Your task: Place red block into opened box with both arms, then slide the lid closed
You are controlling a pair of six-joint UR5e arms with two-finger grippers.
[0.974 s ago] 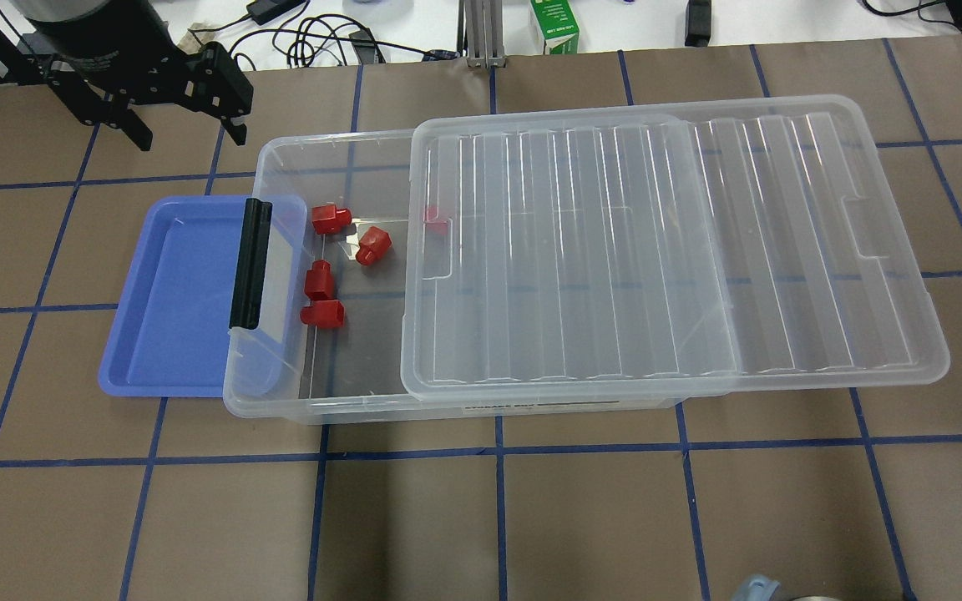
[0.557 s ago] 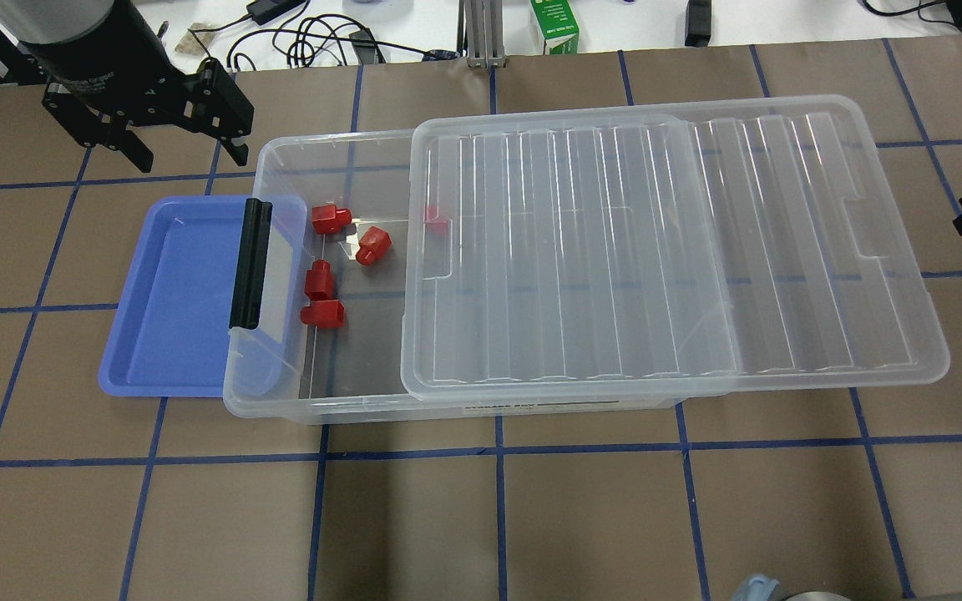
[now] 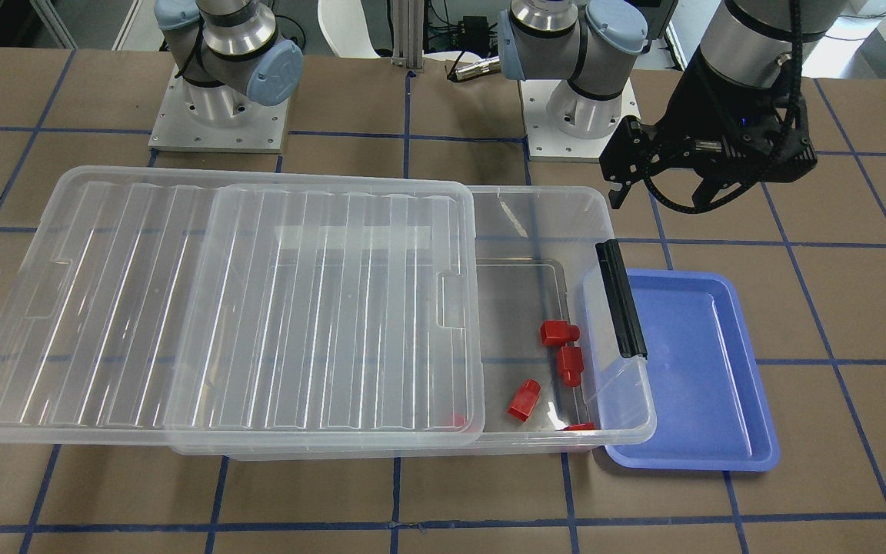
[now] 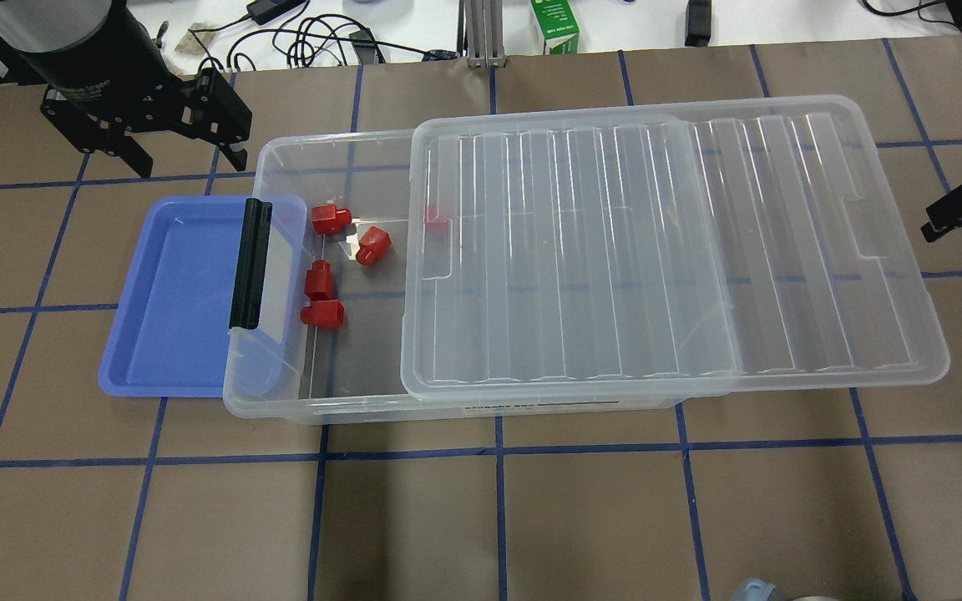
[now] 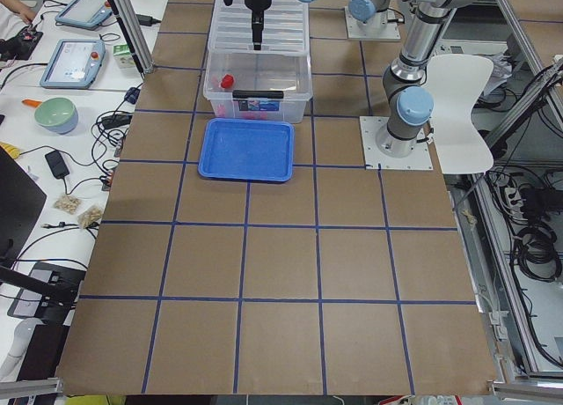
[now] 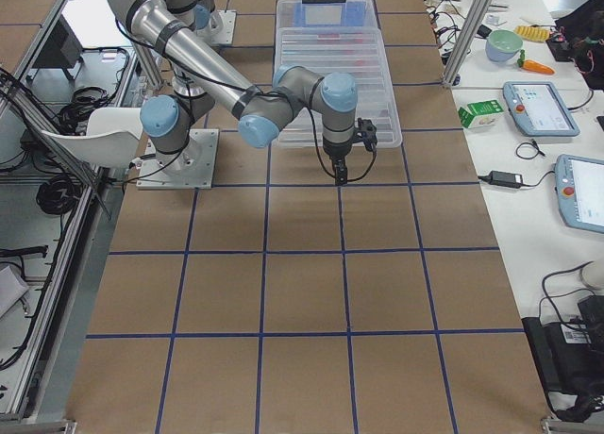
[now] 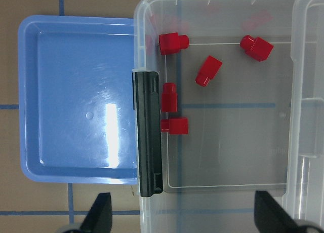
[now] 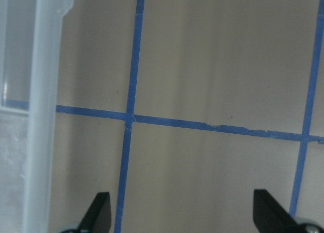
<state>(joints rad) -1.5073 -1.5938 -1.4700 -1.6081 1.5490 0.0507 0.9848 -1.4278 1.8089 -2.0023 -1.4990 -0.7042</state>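
Observation:
Several red blocks lie on the floor of the clear box near its black bar; one of them sits under the lid's edge. The ribbed lid rests on the box, slid far right and overhanging that end, so the left part stays uncovered. My left gripper hovers open and empty beyond the box's far left corner. Its wrist view looks down on the blocks. My right gripper is open and empty just off the lid's right end, over bare table, with the lid's rim at its left.
A shallow blue tray lies tucked partly under the box's left end. Cables, a green carton and other gear line the far table edge. Both arm bases stand on the robot's side.
The right gripper has come into the overhead view from the right edge and moved toward the lid's right end. The left gripper has shifted slightly. Blocks, box and lid are unmoved.

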